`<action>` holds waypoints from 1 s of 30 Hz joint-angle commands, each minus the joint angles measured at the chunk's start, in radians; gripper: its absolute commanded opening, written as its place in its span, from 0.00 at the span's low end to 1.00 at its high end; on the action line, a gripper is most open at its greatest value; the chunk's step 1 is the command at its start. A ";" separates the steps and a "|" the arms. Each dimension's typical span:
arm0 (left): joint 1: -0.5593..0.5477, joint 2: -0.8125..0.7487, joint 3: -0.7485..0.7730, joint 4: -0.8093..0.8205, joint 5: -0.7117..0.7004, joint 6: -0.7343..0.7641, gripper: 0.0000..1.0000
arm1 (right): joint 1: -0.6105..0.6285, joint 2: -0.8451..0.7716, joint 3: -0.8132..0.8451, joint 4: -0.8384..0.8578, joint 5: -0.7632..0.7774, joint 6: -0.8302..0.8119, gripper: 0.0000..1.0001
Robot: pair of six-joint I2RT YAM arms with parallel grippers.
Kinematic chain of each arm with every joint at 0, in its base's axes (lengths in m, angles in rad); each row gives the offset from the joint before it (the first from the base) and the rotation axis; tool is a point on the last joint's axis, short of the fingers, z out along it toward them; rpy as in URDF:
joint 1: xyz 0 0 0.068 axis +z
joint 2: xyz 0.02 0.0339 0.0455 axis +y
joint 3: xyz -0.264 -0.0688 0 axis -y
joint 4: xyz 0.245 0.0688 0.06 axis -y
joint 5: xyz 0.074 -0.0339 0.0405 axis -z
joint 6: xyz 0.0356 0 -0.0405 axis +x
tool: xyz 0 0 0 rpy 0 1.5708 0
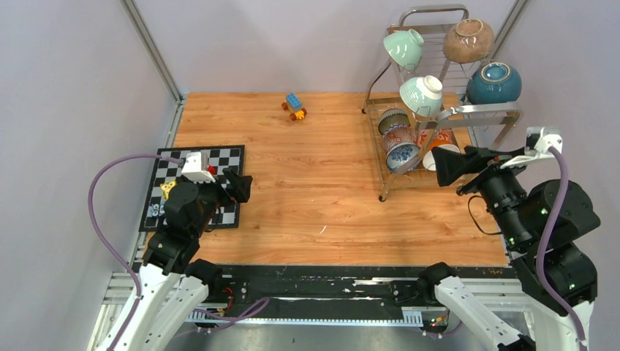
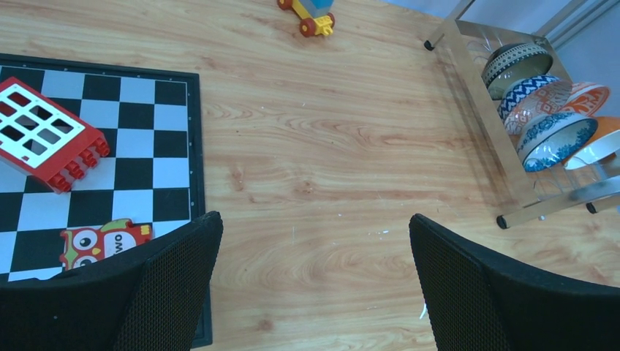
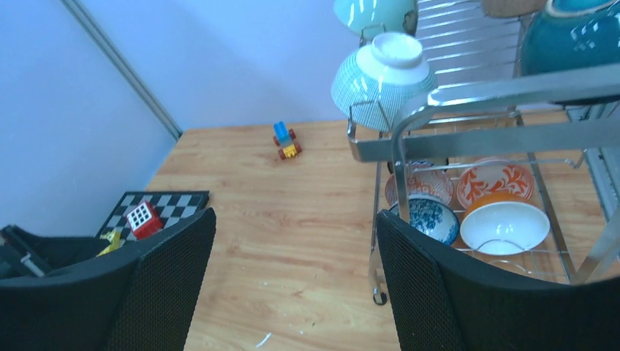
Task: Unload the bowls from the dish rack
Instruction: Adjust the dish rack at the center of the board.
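Dish rack point(image 1: 479, 110) at table's point(image 1: 314, 183) far right. Upper tier: mint green bowl point(image 1: 404, 47), speckled brown bowl point(image 1: 468, 40), dark teal bowl point(image 1: 494, 82), pale striped bowl point(image 1: 422, 95). Lower tier: patterned bowls point(image 1: 401, 139) in row. Chequered board point(image 1: 230, 157) at left, toy car point(image 1: 294, 106) at far edge, middle open. Left gripper point(image 1: 240, 186) over board, jaws wide, empty. Right gripper point(image 1: 444, 167) beside rack's near end, jaws apart, holding nothing.

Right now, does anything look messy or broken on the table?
Nothing is spilled or broken. The bowls sit in the dish rack. The only odd bits are small white scraps and toys: a block car alone at the far edge of the table, and a red window block and owl pieces lying crooked on the chequered board.
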 commanded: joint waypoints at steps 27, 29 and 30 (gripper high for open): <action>-0.008 0.221 0.033 0.207 0.370 -0.224 1.00 | -0.007 0.025 -0.265 0.190 0.301 0.177 0.76; -0.023 0.223 0.010 0.230 0.366 -0.214 1.00 | -0.007 -0.038 -0.420 0.250 0.243 0.127 0.75; -0.025 0.218 -0.005 0.243 0.363 -0.219 1.00 | -0.007 -0.054 -0.467 0.272 0.224 0.107 0.74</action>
